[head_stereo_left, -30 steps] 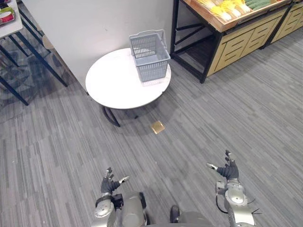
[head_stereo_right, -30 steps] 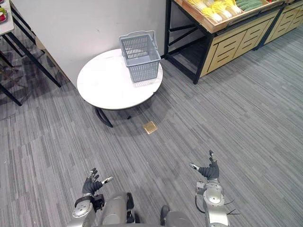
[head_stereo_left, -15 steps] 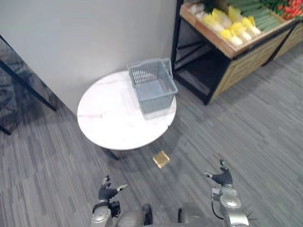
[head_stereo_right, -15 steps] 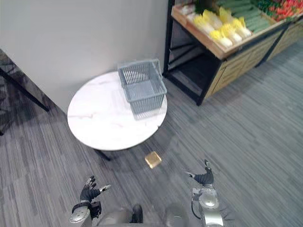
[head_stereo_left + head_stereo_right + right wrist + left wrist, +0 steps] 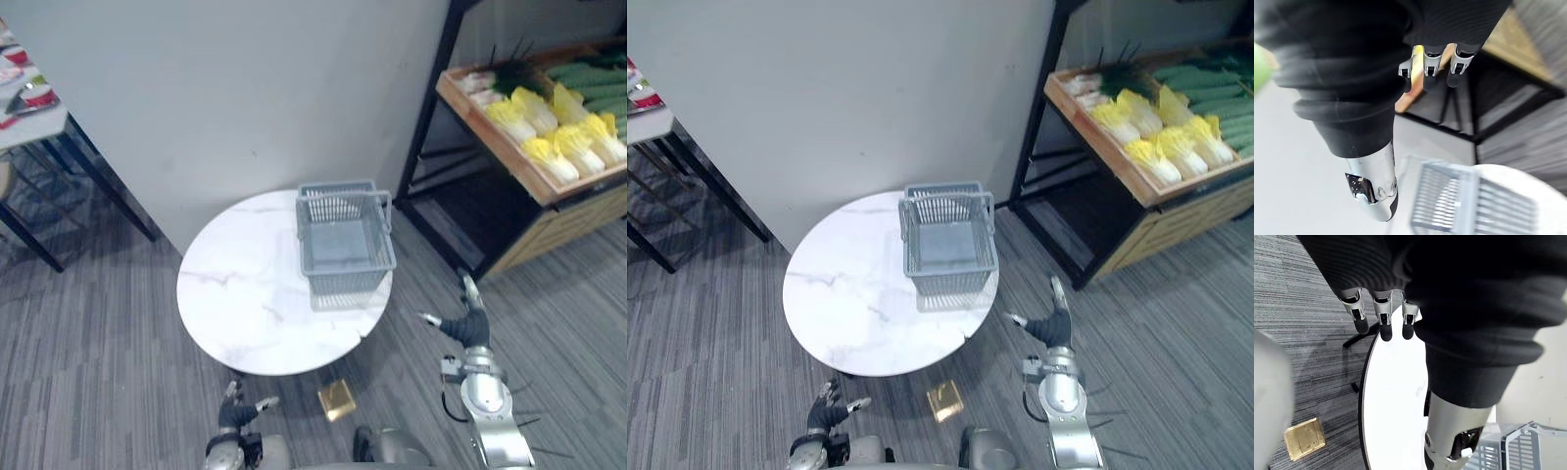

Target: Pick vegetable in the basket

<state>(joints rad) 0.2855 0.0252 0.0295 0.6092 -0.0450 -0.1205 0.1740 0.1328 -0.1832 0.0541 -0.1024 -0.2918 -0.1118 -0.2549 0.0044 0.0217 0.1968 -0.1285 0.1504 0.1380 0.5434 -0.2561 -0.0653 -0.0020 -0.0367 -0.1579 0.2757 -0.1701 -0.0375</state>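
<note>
As left hand (image 5: pixel 236 411) and right hand (image 5: pixel 468 331) hang spread, empty, basket (image 5: pixel 348 282) is bare.
Risk: clipping table (image 5: pixel 245 304) swinging toward two-o'clock produce (image 5: pixel 545 154).

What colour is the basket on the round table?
The basket is plain grey, seen best in the left eye view.

Legible text, labels, numbers, signs: none.

- Basket (image 5: pixel 345 245), far right part of the table: plain grey mesh, no readable marking.
- Round white table (image 5: pixel 245 308): marbled top, no print.
- Wooden produce stand (image 5: pixel 563 227), far right: no tag that can be read.
- Brass floor plate (image 5: pixel 336 399), just near of the table: surface too small to make out any marking.
</note>
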